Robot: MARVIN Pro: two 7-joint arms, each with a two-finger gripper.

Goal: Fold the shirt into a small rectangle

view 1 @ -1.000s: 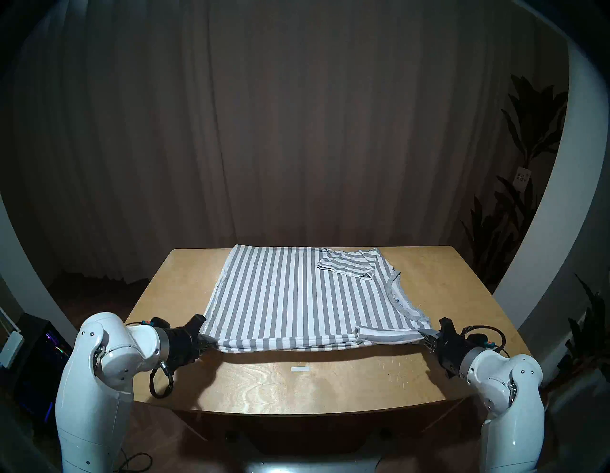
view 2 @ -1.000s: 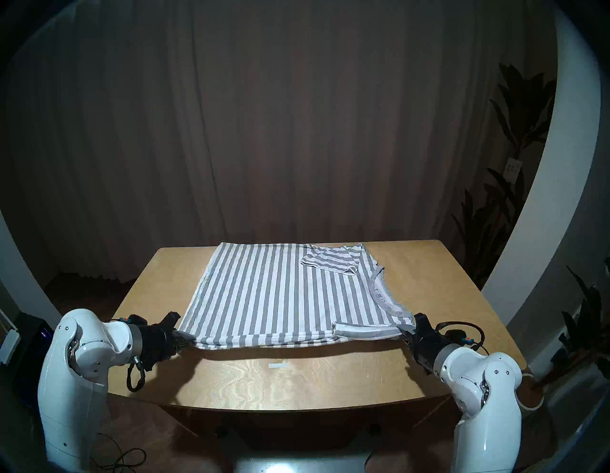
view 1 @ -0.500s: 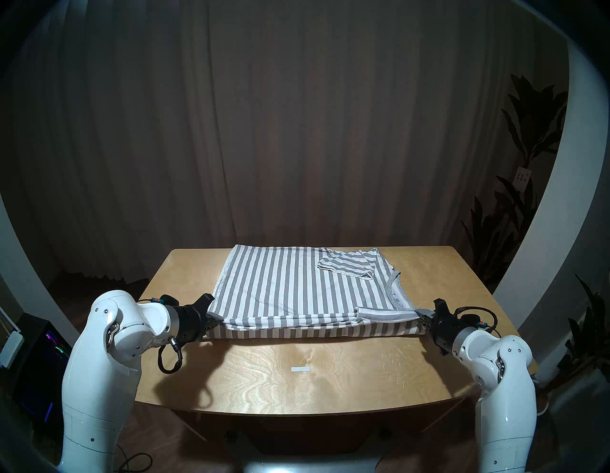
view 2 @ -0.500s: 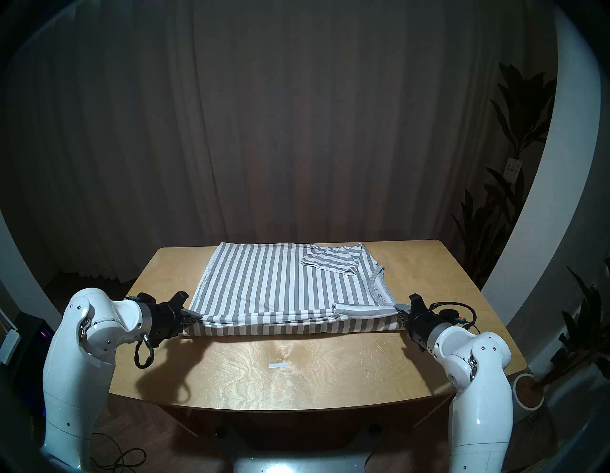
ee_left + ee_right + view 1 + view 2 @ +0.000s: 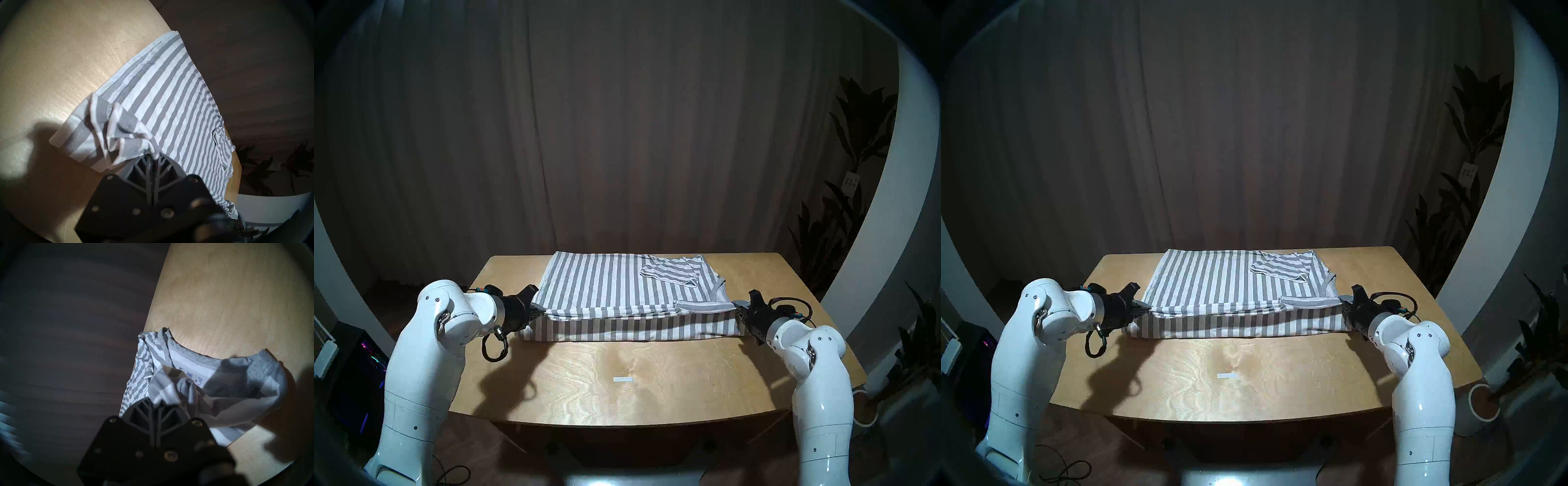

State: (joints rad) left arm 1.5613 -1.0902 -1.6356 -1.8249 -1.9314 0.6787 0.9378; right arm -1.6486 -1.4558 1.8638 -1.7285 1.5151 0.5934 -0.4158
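Shirt point(image 5: 619, 288) between pinching fingers point(image 5: 149, 169) (both sides)

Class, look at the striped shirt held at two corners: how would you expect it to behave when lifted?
Probably floppy: the shirt hangs as a curtain below the lifted edge. Likely light: the left gripper and right gripper carry it by small pinches. It bunches into creases at each grip.

Shirt point(image 5: 619, 288) on table point(image 5: 653, 390), far half; near edge folded over.
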